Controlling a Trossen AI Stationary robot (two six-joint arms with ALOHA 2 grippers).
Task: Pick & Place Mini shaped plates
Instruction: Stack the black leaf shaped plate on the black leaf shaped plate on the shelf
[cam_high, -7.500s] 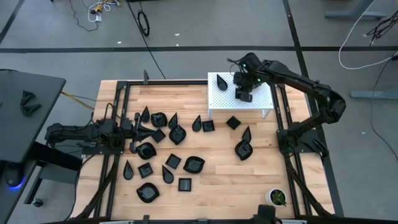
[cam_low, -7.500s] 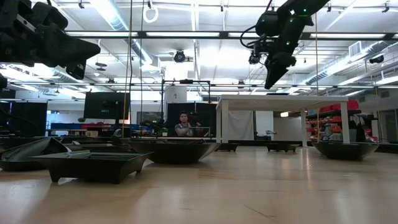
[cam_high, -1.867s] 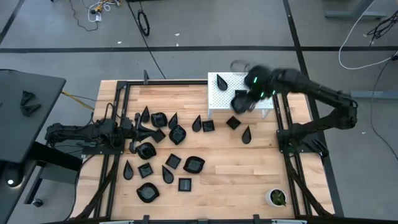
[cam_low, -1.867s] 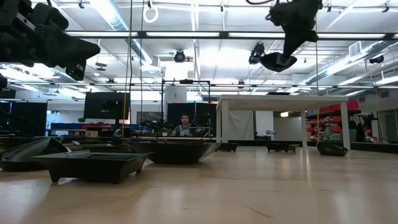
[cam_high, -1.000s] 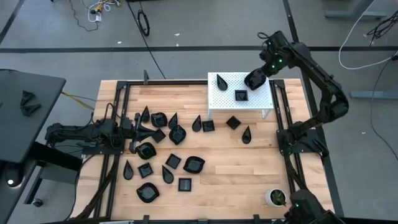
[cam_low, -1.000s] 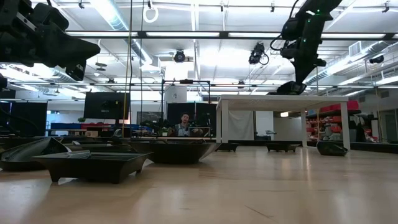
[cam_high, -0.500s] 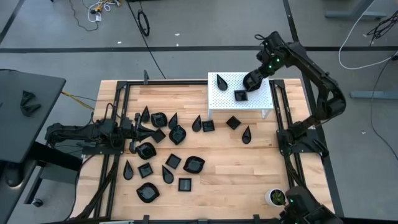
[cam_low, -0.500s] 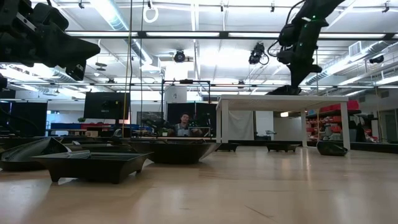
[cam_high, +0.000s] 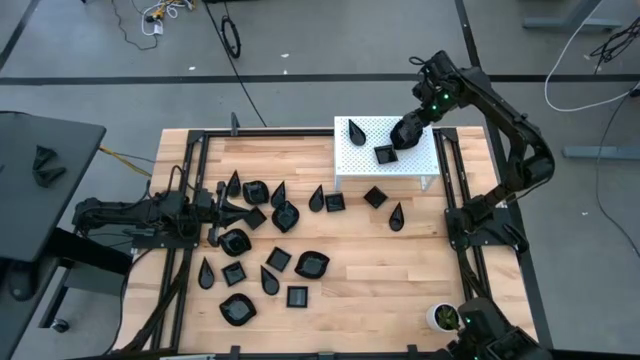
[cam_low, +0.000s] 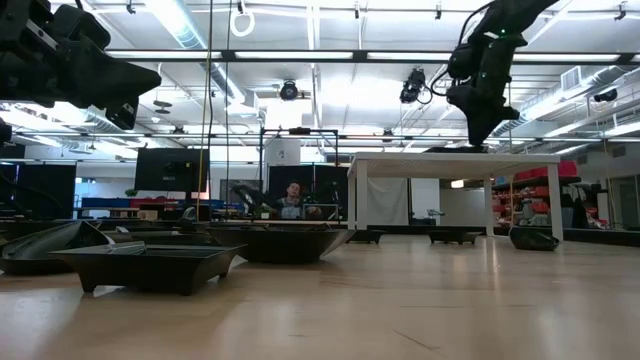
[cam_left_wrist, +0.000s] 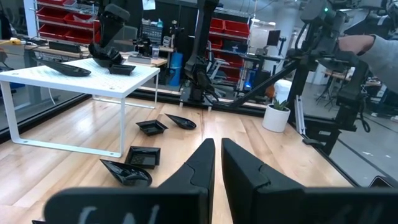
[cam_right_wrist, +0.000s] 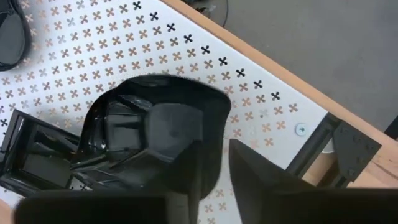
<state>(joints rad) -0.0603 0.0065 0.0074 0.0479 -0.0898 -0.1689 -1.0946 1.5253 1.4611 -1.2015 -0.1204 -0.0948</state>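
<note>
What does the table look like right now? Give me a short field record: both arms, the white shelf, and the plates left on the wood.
right gripper: over the white perforated shelf, fingers around the rim of a rounded plate that rests partly on a small square plate
right jaws: slightly parted, grip or release unclear
shelf contents: teardrop plate, the square plate, the rounded plate
left gripper: waiting well above the table at its left side, shut, empty
loose plates: many scattered over the wooden table
other: potted plant at the near right corner

Black plates (cam_high: 280, 262) crowd the table's (cam_high: 400, 290) left; its right lies free.
</note>
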